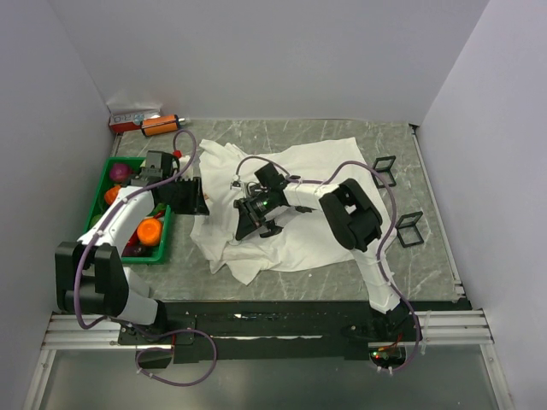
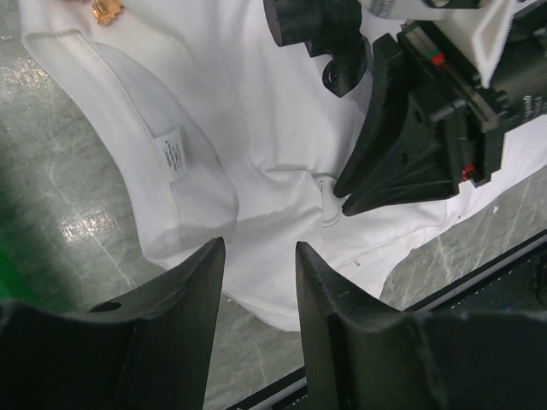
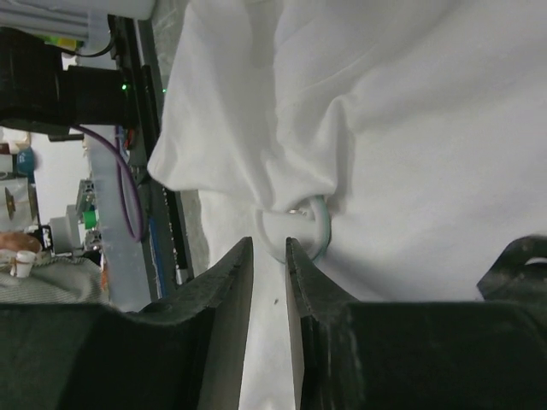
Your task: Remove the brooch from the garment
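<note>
You're at the approach step: the brooch (image 2: 107,10) is not yet gripped. It lies on the garment (image 2: 256,111) by a folded edge, well apart from both claws. Your left claw (image 2: 259,254) hangs released over the cloth's border, with nothing between its fingers. Your right claw (image 3: 269,246) has its jaws nearly together at a pale ring (image 3: 320,226) caught in a fold; you cannot tell whether it pinches anything. Next, I judge, you need one claw at the brooch and the other holding cloth beside it. Loose folds may drag along. The fruit bin (image 1: 97,198) crowds your left arm.
</note>
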Available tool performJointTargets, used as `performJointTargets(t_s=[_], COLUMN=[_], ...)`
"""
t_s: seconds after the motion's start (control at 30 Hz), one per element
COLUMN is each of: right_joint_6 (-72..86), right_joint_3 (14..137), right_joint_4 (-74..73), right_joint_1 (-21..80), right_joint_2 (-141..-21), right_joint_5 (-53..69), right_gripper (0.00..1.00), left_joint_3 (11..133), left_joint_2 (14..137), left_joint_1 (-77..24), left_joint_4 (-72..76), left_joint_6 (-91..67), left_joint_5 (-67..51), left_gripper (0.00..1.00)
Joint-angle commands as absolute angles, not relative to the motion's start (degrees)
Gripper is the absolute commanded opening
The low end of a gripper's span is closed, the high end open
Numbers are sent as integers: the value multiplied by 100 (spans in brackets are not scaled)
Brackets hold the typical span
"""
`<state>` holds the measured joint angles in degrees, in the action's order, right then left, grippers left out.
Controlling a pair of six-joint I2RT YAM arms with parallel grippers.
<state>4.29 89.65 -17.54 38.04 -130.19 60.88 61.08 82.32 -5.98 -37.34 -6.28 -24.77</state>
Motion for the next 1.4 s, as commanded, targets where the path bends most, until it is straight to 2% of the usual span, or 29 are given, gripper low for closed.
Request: performJointTargets(t_s=[0.0, 0.33, 0.83, 1.1, 1.37], right_joint_6=[501, 536, 220, 343, 492], right_joint_3=[9176, 8772, 8868, 9026, 9193], right_joint_4=[-1757, -1828, -2241, -2224, -2040], right_joint_1=[3885, 3858, 3858, 3850, 3850], right_joint_2=[-13087, -12595, -12393, -12620, -12867], right_joint_5=[5924, 5898, 5485, 5256, 5501], right_gripper=[29, 26, 25, 41, 43], left_joint_3=[6065, 6012, 6073, 6187, 6196], left_joint_2=[7981, 7980, 7849, 7945, 8024], left_joint_1=[-554, -554, -554, -554, -554], left_joint_4=[-3709, -3560, -3577, -3638, -3683], left_joint_6=[-536, -571, -475, -404, -378], left_joint_5=[-2619, -2707, -2575, -2593, -2637], left_gripper=[45, 45, 45, 45, 45])
